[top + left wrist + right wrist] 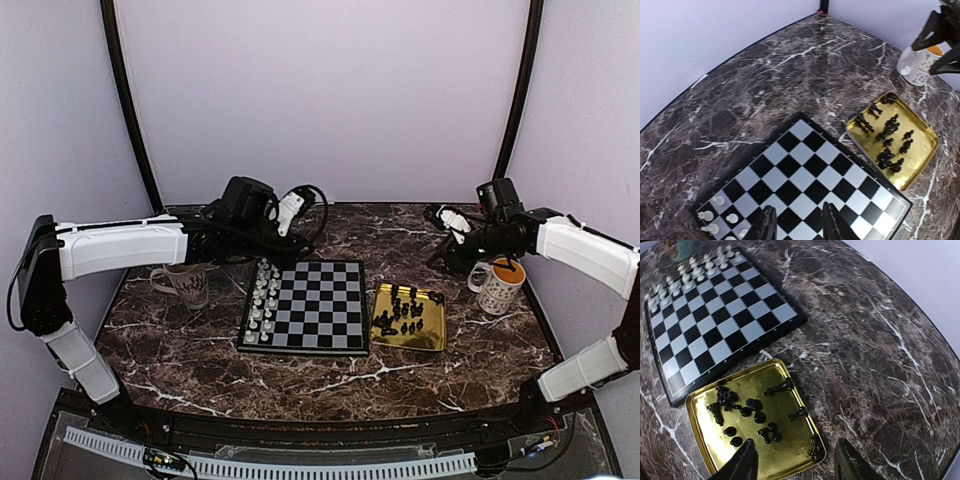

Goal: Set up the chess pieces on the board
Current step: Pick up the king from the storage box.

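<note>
- Looking down from the top camera, we find the board [318,305] lying flat near the middle of the marble table [200,372].
- Pale pieces [262,298] stand upright in two files along the board's 9 o'clock edge.
- Black chess pieces [405,312] are off the board, clustered in a gold tray [428,340]. In the right wrist view we see several on their sides and others upright.
- The tray sits just beside the board at its 3 o'clock. We cannot tell whether the two touch.
- The left gripper [800,220] hangs at about 11 o'clock of the board in the top view. In its own wrist view, board squares show through the gap between its parted fingers, which grip nothing.
- The right gripper [794,449] hangs at about 1 o'clock of the tray. Its fingers are spread wide, and they frame the tray's edge in the wrist view without pinching anything.
- A mug [188,284] stands at the board's 9 o'clock, well apart from it.
- A second mug [497,287], orange inside, stands between 2 and 3 o'clock of the tray.
</note>
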`<state>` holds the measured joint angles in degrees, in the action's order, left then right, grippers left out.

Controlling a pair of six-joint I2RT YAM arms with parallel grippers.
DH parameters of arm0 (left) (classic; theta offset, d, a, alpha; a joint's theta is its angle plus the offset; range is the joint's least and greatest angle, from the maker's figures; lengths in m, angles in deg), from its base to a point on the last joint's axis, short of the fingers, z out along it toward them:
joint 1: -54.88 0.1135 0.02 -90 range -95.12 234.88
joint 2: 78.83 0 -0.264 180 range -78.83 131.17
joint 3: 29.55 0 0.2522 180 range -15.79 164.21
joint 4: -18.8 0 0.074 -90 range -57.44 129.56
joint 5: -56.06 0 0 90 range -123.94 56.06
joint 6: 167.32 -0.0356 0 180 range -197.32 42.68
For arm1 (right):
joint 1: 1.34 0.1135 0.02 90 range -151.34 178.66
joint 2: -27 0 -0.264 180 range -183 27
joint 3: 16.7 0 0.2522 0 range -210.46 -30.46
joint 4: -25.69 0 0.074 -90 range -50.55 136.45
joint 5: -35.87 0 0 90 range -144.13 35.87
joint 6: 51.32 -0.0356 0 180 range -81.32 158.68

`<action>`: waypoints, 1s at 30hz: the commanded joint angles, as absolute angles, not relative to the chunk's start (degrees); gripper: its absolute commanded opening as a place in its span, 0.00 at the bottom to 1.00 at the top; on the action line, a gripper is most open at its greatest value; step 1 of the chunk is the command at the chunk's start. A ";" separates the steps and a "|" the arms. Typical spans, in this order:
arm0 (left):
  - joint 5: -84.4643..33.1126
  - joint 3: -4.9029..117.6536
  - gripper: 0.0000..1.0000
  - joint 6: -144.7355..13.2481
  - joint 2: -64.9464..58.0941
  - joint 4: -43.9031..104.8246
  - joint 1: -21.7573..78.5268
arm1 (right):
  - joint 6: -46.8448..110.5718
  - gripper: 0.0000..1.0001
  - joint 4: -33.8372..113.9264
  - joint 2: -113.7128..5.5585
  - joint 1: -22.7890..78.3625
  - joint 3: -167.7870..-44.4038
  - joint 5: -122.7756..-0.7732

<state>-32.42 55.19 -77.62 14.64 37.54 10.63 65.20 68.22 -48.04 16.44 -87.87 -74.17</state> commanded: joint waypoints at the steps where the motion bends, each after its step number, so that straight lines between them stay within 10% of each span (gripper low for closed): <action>1: -26.55 58.61 0.35 -76.03 16.86 41.87 6.84 | 70.51 0.47 71.67 -53.92 18.17 -89.78 -80.02; 30: -24.34 51.21 0.42 -62.81 14.63 41.70 4.00 | 69.03 0.33 82.98 -76.40 29.39 -105.13 -69.11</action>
<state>-24.48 52.43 -63.26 17.70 42.00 4.23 70.01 81.82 -74.95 28.44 -103.15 -70.06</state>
